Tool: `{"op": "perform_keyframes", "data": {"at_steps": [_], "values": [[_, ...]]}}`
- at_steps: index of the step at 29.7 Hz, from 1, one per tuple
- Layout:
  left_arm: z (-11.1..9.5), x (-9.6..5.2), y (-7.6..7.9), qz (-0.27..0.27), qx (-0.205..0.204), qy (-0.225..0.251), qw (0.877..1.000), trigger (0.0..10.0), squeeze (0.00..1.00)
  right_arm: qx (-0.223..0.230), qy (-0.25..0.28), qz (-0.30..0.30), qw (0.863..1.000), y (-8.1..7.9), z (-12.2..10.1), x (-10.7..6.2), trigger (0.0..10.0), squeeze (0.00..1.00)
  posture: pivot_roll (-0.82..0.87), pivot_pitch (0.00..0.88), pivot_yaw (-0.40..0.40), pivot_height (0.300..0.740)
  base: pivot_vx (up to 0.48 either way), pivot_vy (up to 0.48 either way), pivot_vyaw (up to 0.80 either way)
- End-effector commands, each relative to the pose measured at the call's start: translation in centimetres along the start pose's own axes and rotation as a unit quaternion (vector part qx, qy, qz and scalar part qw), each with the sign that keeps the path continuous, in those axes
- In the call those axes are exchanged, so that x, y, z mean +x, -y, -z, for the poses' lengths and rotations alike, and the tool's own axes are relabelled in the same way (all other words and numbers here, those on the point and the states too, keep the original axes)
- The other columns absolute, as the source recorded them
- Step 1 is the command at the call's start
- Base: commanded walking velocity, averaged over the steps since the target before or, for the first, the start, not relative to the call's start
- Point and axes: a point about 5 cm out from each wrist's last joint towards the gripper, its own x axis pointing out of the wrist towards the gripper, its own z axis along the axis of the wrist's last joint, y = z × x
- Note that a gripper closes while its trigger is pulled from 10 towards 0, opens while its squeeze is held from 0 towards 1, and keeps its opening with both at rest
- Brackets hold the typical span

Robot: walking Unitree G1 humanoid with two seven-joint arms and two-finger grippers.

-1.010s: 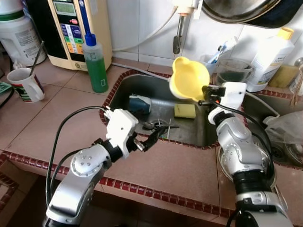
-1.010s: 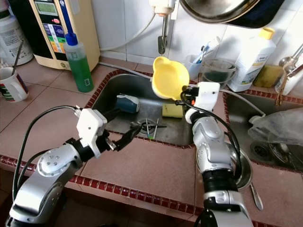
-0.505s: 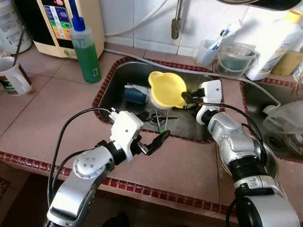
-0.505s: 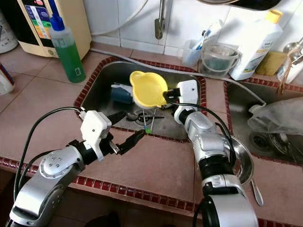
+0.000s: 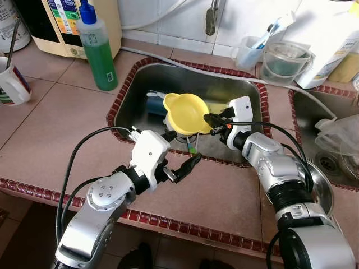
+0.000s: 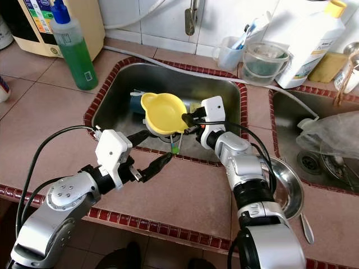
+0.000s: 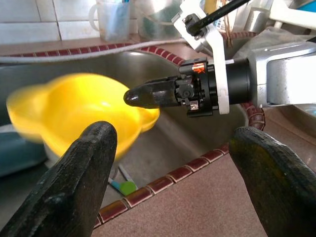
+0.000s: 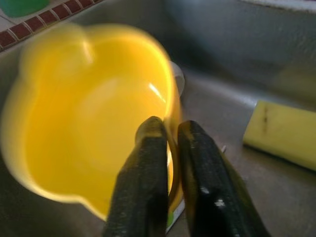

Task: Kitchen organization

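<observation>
Yellow bowl (image 5: 185,114) is now carried low inside the sink (image 5: 134,84), where a second ago it was held high near the tap (image 5: 211,19), above the basin. The whole view has also shifted as the head tilts down, but the bowl's drop relative to the sink rim is real. Judged meaning: the bowl is being brought down to be set or rinsed in the basin; release is not yet made.

Right gripper (image 6: 187,118): fingers are clamped on the bowl's rim, one inside, one outside, as is seen along the fingers (image 8: 143,177) in the right wrist view. The bowl is blurred there, so it is taken to be in motion.

Left gripper (image 5: 184,158): fingers are spread wide with nothing between them, held above the counter (image 5: 61,129) just in front of the sink's front edge.

Materials and shapes:
- Bowl: smooth, glossy yellow plastic, round, with small lug handles at the rim; thin-walled, likely light.
- Sink: dull stainless steel, rectangular with rounded corners, bordered by dark red tile trim.
- Counter: matte pinkish-brown tiles.
- In the basin: a yellow sponge (image 8: 284,131), block-shaped and soft-looking, and a dark blue item (image 5: 154,103) partly hidden behind the bowl.
- Green soap bottle (image 5: 96,47): translucent plastic with a blue nozzle, upright on the counter left of the sink.
</observation>
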Motion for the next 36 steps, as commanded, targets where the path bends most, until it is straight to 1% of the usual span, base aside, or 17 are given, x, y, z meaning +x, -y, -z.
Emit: {"op": "perform_keyframes", "data": {"at_steps": [1,5,16,18,19,21,23,25,27,28,30,31,32,34,35,36], "values": [[-0.6,0.0,0.3,0.007,0.01,0.007,1.0,10.0,0.0,0.01,0.006,-0.005,1.0,0.1,-0.4,0.0,10.0,1.0,-0.04,0.246,-0.06,0.74,0.0,0.0,0.0],[-0.6,0.0,0.3,0.009,0.011,0.006,1.0,10.0,0.0,0.022,0.012,-0.008,1.0,0.1,-0.4,0.0,10.0,1.0,-0.04,0.247,-0.058,0.74,0.0,0.0,0.0],[-0.7,0.3,0.0,0.01,0.017,0.007,1.0,10.0,0.0,0.021,0.04,-0.009,0.999,0.2,-1.6,0.1,10.0,1.0,-0.04,0.229,-0.051,0.74,0.0,0.0,0.0],[-0.8,0.5,-0.4,0.005,0.022,0.011,1.0,10.0,0.0,0.021,0.064,-0.002,0.998,0.2,-2.4,0.1,10.0,1.0,-0.04,0.212,-0.05,0.74,0.0,0.0,0.0],[-0.9,0.6,-0.8,-0.007,0.027,0.014,1.0,10.0,0.0,0.018,0.086,0.004,0.996,0.2,-3.2,0.1,10.0,1.0,-0.04,0.202,-0.049,0.74,0.0,0.0,0.0],[-0.8,0.7,-1.0,-0.012,0.027,0.014,0.999,10.0,0.0,0.017,0.093,0.006,0.996,0.2,-3.4,0.1,10.0,1.0,-0.04,0.192,-0.049,0.74,0.0,0.0,0.0],[-0.9,0.9,-2.0,-0.041,0.03,0.017,0.999,10.0,0.0,0.01,0.127,0.014,0.992,0.2,-4.3,-0.1,10.0,1.0,-0.04,0.176,-0.049,0.74,0.0,0.0,0.0],[-1.0,1.0,-2.5,-0.056,0.03,0.021,0.998,10.0,0.0,0.005,0.139,0.021,0.99,0.1,-4.7,-0.2,10.0,1.0,-0.04,0.159,-0.048,0.74,0.0,0.0,0.0],[-1.3,1.3,-3.8,-0.099,0.021,0.033,0.994,10.0,0.0,0.003,0.173,0.037,0.984,-0.1,-5.4,-0.5,10.0,1.0,-0.04,0.119,-0.046,0.74,0.0,0.0,0.0],[-1.3,1.4,-4.0,-0.102,0.02,0.033,0.994,10.0,0.0,0.002,0.174,0.039,0.984,-0.1,-5.5,-0.5,10.0,1.0,-0.04,0.119,-0.046,0.74,0.0,0.0,0.0],[-1.3,1.5,-5.0,-0.14,0.011,0.041,0.989,10.0,0.0,-0.003,0.192,0.063,0.979,-0.1,-5.7,-0.7,10.0,1.0,-0.05,0.09,-0.044,0.74,0.0,0.0,0.0],[-1.2,1.5,-5.1,-0.144,0.013,0.041,0.989,10.0,0.0,-0.004,0.193,0.066,0.979,-0.1,-5.7,-0.7,10.0,1.0,-0.05,0.09,-0.044,0.74,0.0,0.0,0.0],[-1.0,1.6,-5.7,-0.17,-0.002,0.046,0.984,10.0,0.0,-0.019,0.204,0.084,0.975,-0.1,-5.6,-1.0,10.0,1.0,-0.06,0.074,-0.039,0.74,0.0,0.0,0.0],[-0.8,1.6,-6.4,-0.193,-0.017,0.051,0.98,10.0,0.0,-0.028,0.218,0.102,0.97,-0.2,-5.5,-1.2,10.0,1.0,-0.06,0.067,-0.037,0.74,0.0,0.0,0.0],[-0.6,1.6,-6.5,-0.199,-0.019,0.052,0.978,10.0,0.0,-0.03,0.223,0.109,0.968,-0.2,-5.5,-1.3,10.0,1.0,-0.06,0.064,-0.037,0.74,0.0,0.0,0.0],[-0.2,1.6,-6.9,-0.219,-0.026,0.049,0.974,10.0,0.0,-0.02,0.225,0.125,0.966,-0.3,-5.2,-1.4,10.0,1.0,-0.07,0.054,-0.035,0.74,0.0,0.0,0.0]]}}
